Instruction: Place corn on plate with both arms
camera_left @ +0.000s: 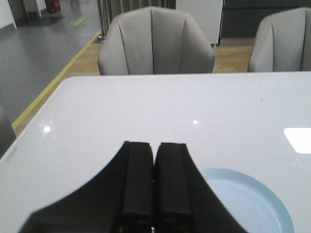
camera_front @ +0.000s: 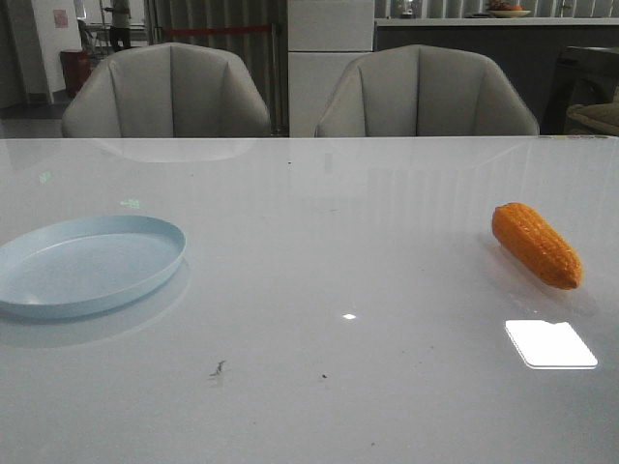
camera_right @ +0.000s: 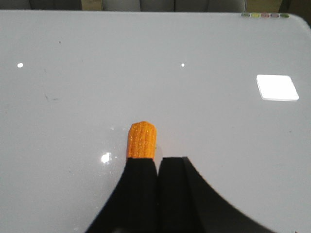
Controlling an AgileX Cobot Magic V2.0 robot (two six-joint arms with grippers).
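Note:
The orange corn [camera_front: 537,244] lies on its side on the white table at the right, its narrow end toward the front. The pale blue plate [camera_front: 82,263] sits at the left, with nothing on it. No gripper shows in the front view. In the left wrist view my left gripper [camera_left: 155,145] is shut and empty, with the plate [camera_left: 248,204] beside and below it. In the right wrist view my right gripper [camera_right: 158,160] is shut and empty; the corn's end [camera_right: 142,140] shows beyond one finger, the rest hidden behind it.
Two grey chairs [camera_front: 169,92] [camera_front: 426,92] stand behind the table's far edge. Bright light patches reflect on the glossy tabletop [camera_front: 549,343]. Small dark specks [camera_front: 218,369] mark the table near the front. A floor with a yellow line [camera_left: 58,77] lies beyond the table's left edge.

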